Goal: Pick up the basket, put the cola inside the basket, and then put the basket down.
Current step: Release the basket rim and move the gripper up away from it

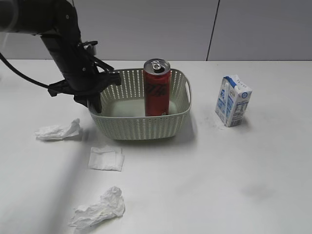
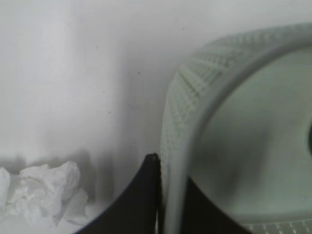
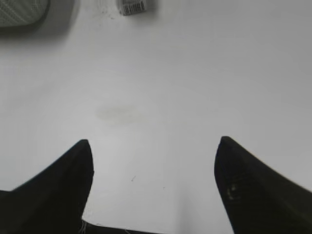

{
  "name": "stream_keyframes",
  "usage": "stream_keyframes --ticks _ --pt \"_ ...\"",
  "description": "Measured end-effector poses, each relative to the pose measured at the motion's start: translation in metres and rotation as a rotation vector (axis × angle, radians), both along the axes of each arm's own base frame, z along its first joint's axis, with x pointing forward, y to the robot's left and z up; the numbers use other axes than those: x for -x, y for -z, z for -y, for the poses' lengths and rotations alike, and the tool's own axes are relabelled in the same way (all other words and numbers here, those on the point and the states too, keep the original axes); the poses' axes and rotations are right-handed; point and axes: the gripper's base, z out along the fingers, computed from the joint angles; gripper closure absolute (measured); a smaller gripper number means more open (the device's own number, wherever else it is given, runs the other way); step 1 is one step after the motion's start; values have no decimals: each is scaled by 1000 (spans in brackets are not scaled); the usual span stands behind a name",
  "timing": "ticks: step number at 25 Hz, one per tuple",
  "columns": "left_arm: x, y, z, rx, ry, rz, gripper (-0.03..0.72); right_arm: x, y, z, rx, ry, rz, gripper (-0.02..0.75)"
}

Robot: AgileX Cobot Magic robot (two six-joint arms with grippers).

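Note:
The pale sage-green basket (image 1: 141, 124) stands on the white table at the centre. The red cola can (image 1: 156, 90) stands upright inside it, toward the right. My left gripper (image 1: 95, 103) is shut on the basket's left wall; in the left wrist view its black fingers (image 2: 170, 183) pinch the basket's rim (image 2: 185, 122), one outside and one inside. My right gripper (image 3: 153, 146) is open and empty above bare table, out of the exterior view. A corner of the basket (image 3: 22, 12) shows at the top left of the right wrist view.
A blue-white carton (image 1: 233, 100) stands right of the basket; its base shows in the right wrist view (image 3: 132, 7). Crumpled tissues lie left of the basket (image 1: 58, 130), in front of it (image 1: 106, 158) and at the front edge (image 1: 100, 209). One tissue shows in the left wrist view (image 2: 41, 195).

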Motion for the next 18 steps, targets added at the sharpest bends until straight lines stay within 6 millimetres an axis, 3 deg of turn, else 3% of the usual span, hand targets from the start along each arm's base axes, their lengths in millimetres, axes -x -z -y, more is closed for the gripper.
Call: stream_keyframes --ticks 5,9,12,16,18 --pt "0 0 0 2 0 0 635 13 -5 2 -6 -4 79 155" --pt "0 -1 1 14 -7 -1 543 24 2 3 4 -15 76 155" --pt "0 -1 2 21 -11 2 400 31 2 4 1 -17 114 155" --pt "0 -4 2 21 -6 -7 128 41 1 6 -6 -17 175 155" --pt "-1 -9 1 9 6 -19 42 45 0 6 -11 -17 208 155"
